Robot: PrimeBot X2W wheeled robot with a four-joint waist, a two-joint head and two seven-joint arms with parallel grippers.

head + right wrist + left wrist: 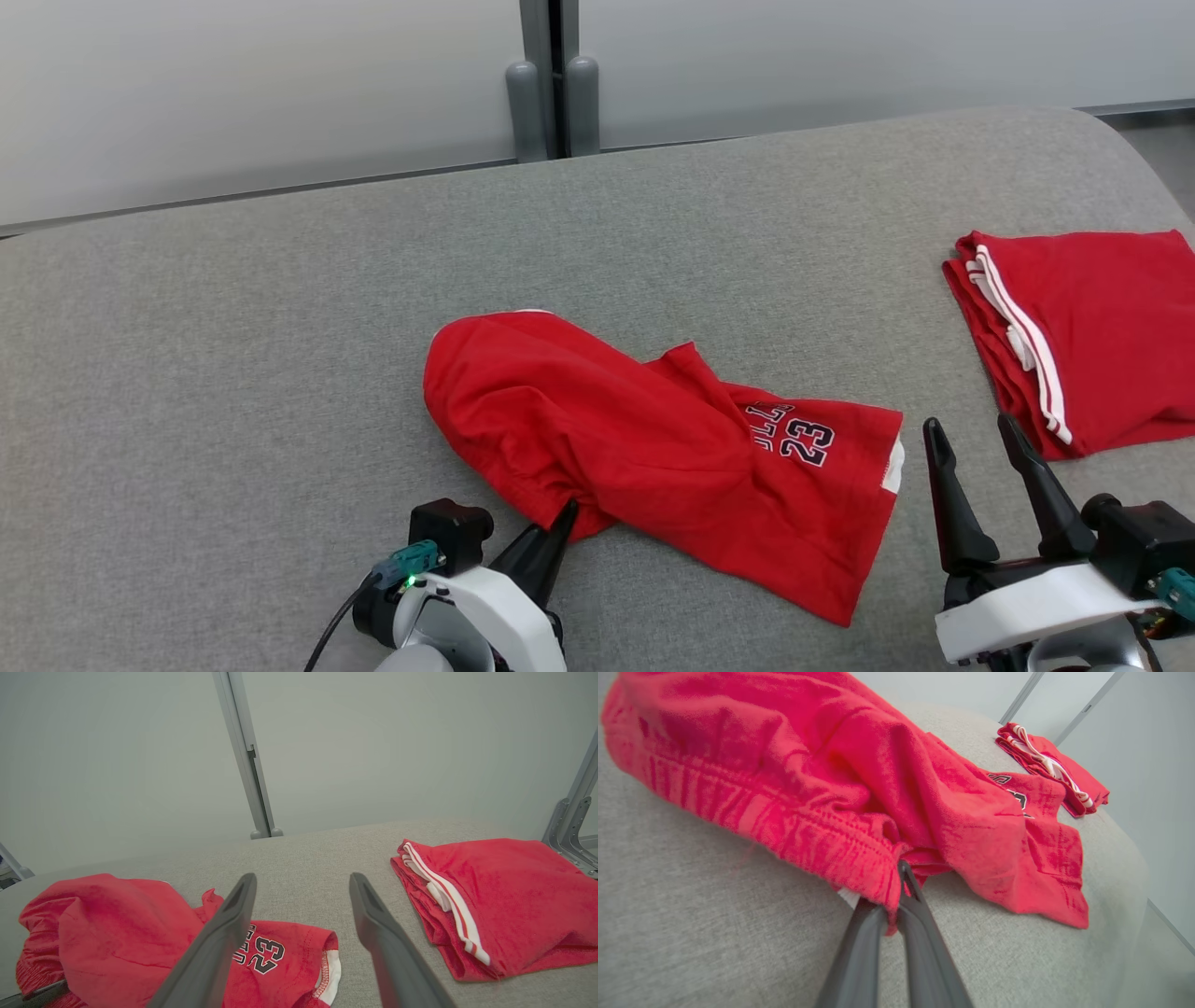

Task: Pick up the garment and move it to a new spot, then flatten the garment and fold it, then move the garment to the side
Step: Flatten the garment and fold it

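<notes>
My left gripper (565,511) is pinched together on the red garment (644,439). In my left wrist view the 2 dark fingers (924,942) meet near their tips with a fold of the ribbed, gathered edge caught between them, and a scrap of red hangs in the narrow gap. The grip is on the garment's near edge, on its left half, low against the grey padded surface (233,373).

The garment lies crumpled near the middle of that surface, not flat. Its left part is a rounded, puffed-up heap. Its right part spreads lower and flatter toward my right gripper (971,425), showing a dark print with the number 23 (808,442) and a strip of white trim (894,467) at the right edge.

My right gripper stands wide apart and holds nothing. It hovers just beside the garment's right edge, fingers pointing away from me, touching no cloth. In its wrist view the garment is left of the 2 fingers and a folded stack (1092,327) of red cloth with white stripes is to their right, with bare grey between the 2 pieces. The stack sits at the right end of the surface.

Behind the surface stand pale wall panels with 2 grey posts (551,107) at their seam.
</notes>
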